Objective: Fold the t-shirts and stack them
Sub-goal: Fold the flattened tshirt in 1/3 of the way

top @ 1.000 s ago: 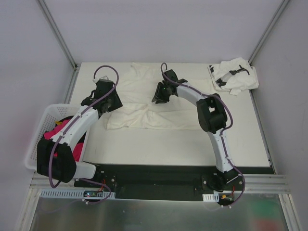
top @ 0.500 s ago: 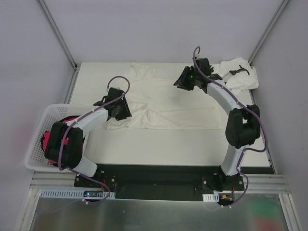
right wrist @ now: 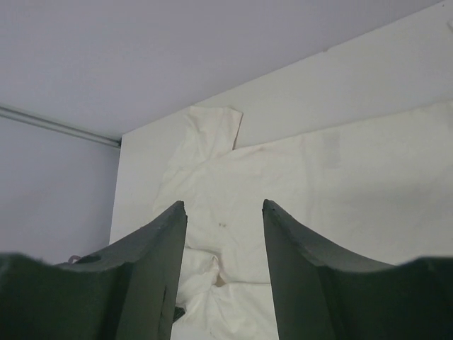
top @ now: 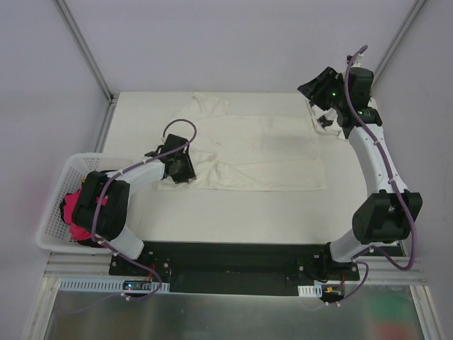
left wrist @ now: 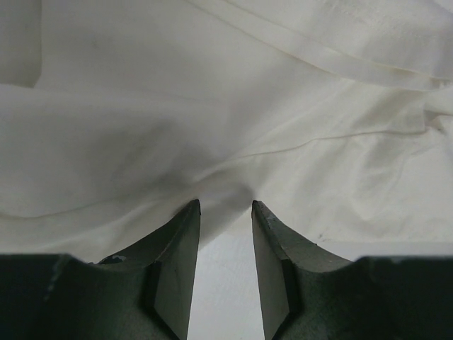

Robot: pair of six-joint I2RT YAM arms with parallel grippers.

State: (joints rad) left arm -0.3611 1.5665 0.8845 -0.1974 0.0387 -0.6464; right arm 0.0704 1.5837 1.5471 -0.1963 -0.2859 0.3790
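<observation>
Your left gripper (left wrist: 223,205) open just over the near edge of the cream shirt (top: 269,152) on the table (top: 248,212), your right gripper (right wrist: 224,205) raised, jaws apart, holding nothing

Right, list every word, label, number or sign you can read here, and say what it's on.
None can be read.
cream-white t-shirt: plain, no print showing.
printed t-shirt: black marks, mostly hidden behind the right arm; no legible letters.
white strips by the arm bases: too small to tell if they bear text.
</observation>
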